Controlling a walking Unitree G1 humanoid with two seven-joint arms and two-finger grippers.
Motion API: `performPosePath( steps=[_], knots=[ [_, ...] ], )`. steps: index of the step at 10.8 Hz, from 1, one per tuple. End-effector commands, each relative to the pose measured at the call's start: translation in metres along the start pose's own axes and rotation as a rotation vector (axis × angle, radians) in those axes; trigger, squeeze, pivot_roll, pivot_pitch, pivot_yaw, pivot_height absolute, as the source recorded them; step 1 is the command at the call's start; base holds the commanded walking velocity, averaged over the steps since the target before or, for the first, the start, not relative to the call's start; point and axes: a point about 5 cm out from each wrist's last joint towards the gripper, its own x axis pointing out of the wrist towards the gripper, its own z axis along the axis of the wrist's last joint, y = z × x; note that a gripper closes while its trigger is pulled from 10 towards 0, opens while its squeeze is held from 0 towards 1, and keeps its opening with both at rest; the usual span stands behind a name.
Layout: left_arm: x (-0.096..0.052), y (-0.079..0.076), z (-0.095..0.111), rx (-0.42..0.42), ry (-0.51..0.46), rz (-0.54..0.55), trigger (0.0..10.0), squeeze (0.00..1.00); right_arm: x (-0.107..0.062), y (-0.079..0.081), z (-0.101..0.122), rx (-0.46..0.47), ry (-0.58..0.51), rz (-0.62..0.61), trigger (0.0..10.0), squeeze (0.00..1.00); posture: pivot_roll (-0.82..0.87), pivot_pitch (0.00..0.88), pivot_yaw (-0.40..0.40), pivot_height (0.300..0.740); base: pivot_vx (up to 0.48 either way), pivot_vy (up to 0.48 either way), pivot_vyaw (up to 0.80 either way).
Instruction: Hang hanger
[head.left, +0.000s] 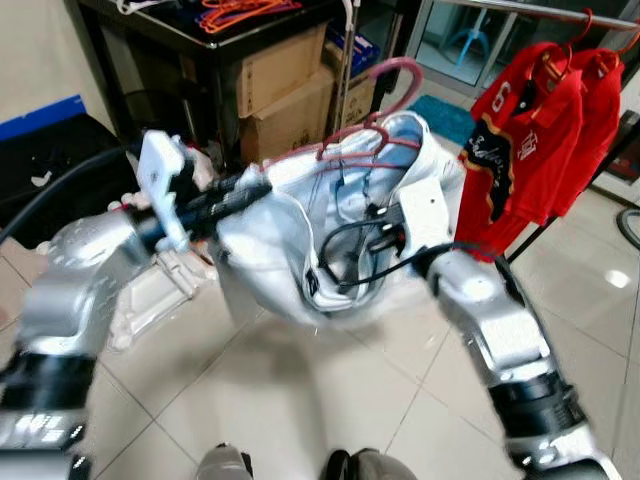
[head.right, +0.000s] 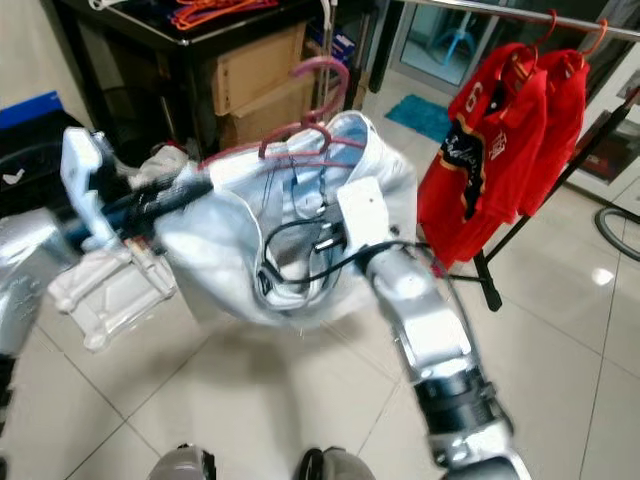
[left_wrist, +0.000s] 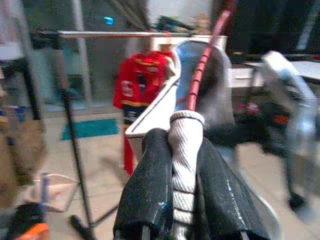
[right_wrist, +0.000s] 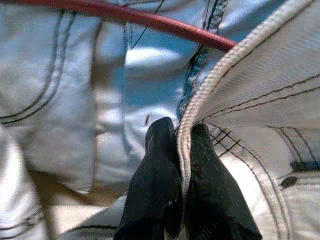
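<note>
Grippers, left (left_wrist: 182, 165) and right (right_wrist: 182, 150), pinch the white denim garment on its hanger (head.left: 385, 95), so I carry it toward the rail (head.right: 500, 10) at 1 o'clock.

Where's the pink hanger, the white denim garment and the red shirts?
pink hanger (head.left: 400, 72): left eye view, on its curved hook.
white denim garment: left eye view, on the bunched cloth between the arms.
red shirts (head.left: 520, 140): left eye view, on the front shirt's chest, hanging on the rail.
</note>
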Motion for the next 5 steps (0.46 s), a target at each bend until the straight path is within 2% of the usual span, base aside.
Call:
performPosePath(
  steps=[1,2,3,4,5],
  knots=[
    [0.000,-0.006,0.018,0.039,-0.075,-0.069,10.0,0.00,-0.001,-0.004,-0.004,-0.048,0.011,0.016,10.0,0.00,0.04,0.085,-0.072,0.740,0.000,0.000,0.00],
    [-0.004,-0.005,0.020,0.039,-0.072,-0.073,10.0,0.00,-0.004,-0.011,-0.006,-0.074,0.010,0.033,10.0,0.00,0.04,0.087,-0.071,0.740,0.000,0.000,0.00],
    [-0.007,-0.003,0.024,0.035,-0.086,-0.074,10.0,0.00,-0.009,-0.019,-0.009,-0.107,0.017,0.054,10.0,0.88,0.04,0.089,-0.070,0.740,0.000,0.000,0.00],
    [-0.007,-0.002,0.027,0.031,-0.097,-0.070,10.0,0.00,-0.012,-0.022,-0.012,-0.142,0.030,0.070,10.0,1.00,0.04,0.088,-0.070,0.740,0.000,0.000,0.00],
    [-0.007,0.001,0.027,0.031,-0.097,-0.049,10.0,0.00,-0.014,-0.024,-0.011,-0.141,0.023,0.083,10.0,1.00,0.04,0.089,-0.069,0.740,0.000,0.000,0.00]
  ],
)
